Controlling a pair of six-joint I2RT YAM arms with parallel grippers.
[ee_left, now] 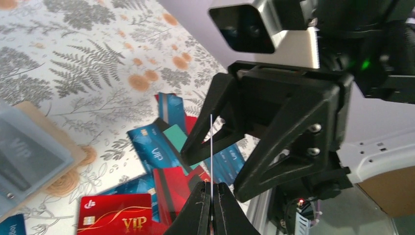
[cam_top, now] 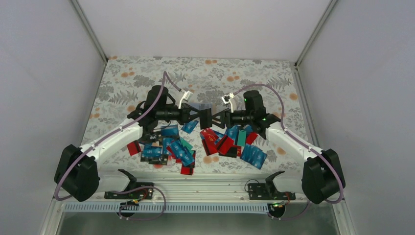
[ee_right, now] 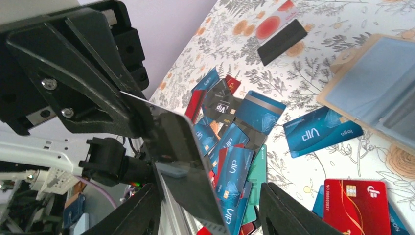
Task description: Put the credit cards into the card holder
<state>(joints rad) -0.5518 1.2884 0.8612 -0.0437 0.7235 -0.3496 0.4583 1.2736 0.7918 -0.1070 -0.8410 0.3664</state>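
Two left fingers [ee_left: 198, 208]: pressed together on one end of a thin, dark, glossy rectangular plastic card [ee_right: 178, 152]. The left wrist view sees the card edge-on, as a fine pale line.
Two right fingers [ee_right: 142, 210]: apart, one on each side of the same dark card. Whether either one touches it cannot be told.
Held card: up off the table, between the two grippers at the middle of the scene.
Left gripper [cam_top: 192, 116]: points right, nose to nose with the right gripper [cam_top: 221, 117], which points left.
Card holder [ee_left: 29, 152]: a flat, squarish beige pouch with a clear plastic sleeve on top. It lies on the table just to the far side of the two grippers, apart from the held card. Faint "VIP" print shows through the sleeve.
Credit cards [cam_top: 169, 147]: many thin plastic rectangles, mostly blue with light print, with some red, black and teal. They lie overlapping in two loose heaps on the near side of the grippers, one left of the middle and one right of it.
Red card [ee_right: 355, 205]: gold print and a chip, face up on the table, near the holder on its near side.
Blue card [ee_right: 320, 132]: marked "VIP", lying alone just beside the holder.
Tabletop [cam_top: 127, 83]: pale cloth printed with grey ferns and orange flowers.
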